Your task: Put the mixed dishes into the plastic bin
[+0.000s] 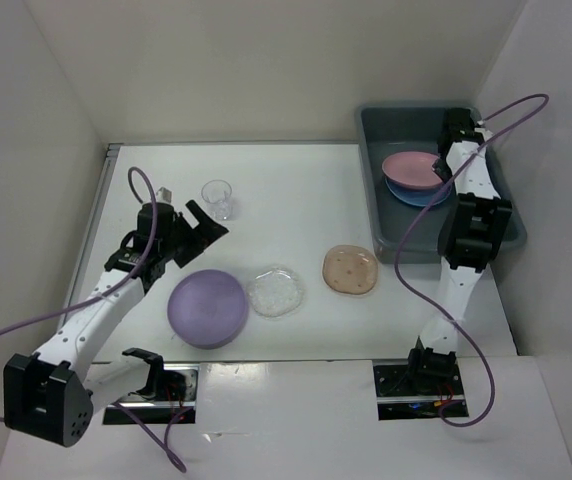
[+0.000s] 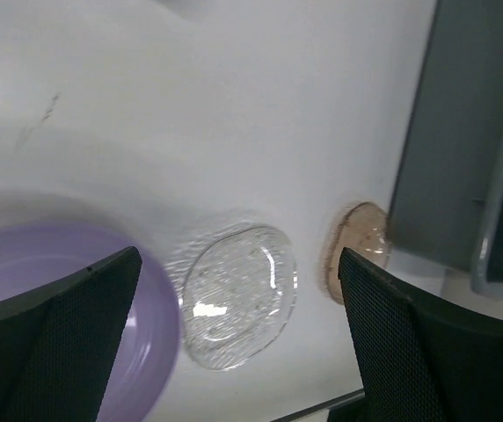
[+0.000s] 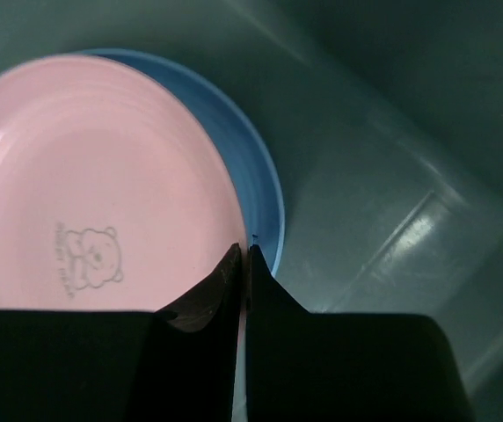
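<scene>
My left gripper (image 1: 198, 222) is open and empty above the table, between the small clear cup (image 1: 218, 199) and the purple plate (image 1: 207, 308). In the left wrist view (image 2: 238, 255) its jaws stand wide apart over the clear glassy plate (image 2: 238, 294), with the purple plate (image 2: 58, 255) at left and the brownish squarish plate (image 2: 357, 242) at right. My right gripper (image 1: 441, 170) is inside the grey-blue plastic bin (image 1: 421, 112), shut on the rim of the pink plate (image 3: 84, 176), which lies on the blue plate (image 3: 256, 167).
The clear glassy plate (image 1: 275, 291) and brownish plate (image 1: 351, 270) lie side by side mid-table, left of the bin's near corner. White walls enclose the table on the left, back and right. The bin's wall (image 2: 454, 149) shows at the right of the left wrist view.
</scene>
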You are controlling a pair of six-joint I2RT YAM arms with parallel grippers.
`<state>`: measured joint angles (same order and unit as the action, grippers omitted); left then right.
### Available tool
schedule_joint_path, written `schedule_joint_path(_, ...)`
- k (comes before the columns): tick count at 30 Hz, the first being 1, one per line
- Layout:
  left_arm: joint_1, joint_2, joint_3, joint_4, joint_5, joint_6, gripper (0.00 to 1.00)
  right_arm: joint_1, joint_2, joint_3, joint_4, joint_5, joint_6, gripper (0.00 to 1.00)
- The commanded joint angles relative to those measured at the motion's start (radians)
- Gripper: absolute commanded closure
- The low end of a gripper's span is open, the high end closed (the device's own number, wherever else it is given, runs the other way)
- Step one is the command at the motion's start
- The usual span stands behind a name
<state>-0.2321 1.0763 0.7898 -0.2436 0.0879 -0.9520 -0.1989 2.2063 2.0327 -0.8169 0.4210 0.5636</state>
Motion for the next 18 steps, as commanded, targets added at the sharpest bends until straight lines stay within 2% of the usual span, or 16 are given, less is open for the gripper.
schedule_joint_path(1,0.005,-0.075,-0.030,-0.077,-0.103,0.050,0.00,-0.002,0.033,0.119,-0.013,0.087,0.042,1.00)
schedule_joint_path(4,0.014,-0.096,-0.031,-0.108,-0.114,0.073,0.00,-0.002,0.087,0.179,-0.027,0.096,0.042,1.00)
schedule_joint_path(5,0.014,-0.096,-0.031,-0.108,-0.114,0.073,0.00,-0.002,0.104,0.201,-0.056,0.085,0.051,0.93)
schedule_joint_path(7,0.025,-0.096,-0.040,-0.108,-0.114,0.082,0.00,-0.002,0.142,0.253,-0.088,0.075,0.051,0.70)
schedule_joint_path(8,0.025,-0.087,-0.052,-0.108,-0.114,0.082,0.00,-0.002,0.142,0.253,-0.097,0.065,0.051,0.62)
schedule_joint_path(10,0.046,-0.067,-0.070,-0.097,-0.114,0.082,0.00,-0.002,0.115,0.253,-0.106,0.065,0.032,0.55)
schedule_joint_path(11,0.047,-0.041,-0.080,-0.097,-0.128,0.082,0.00,-0.002,0.093,0.238,-0.107,0.065,0.032,0.47)
schedule_joint_path(15,0.096,0.051,-0.080,-0.108,-0.163,0.071,0.00,0.016,-0.098,0.098,-0.024,0.035,0.012,0.43)
schedule_joint_path(16,0.121,0.071,-0.080,-0.108,-0.163,0.062,0.00,0.016,-0.196,0.013,0.002,-0.015,-0.001,0.43)
schedule_joint_path(18,0.146,0.125,-0.080,-0.108,-0.163,0.050,0.00,0.041,-0.285,-0.066,0.041,-0.092,-0.039,0.43)
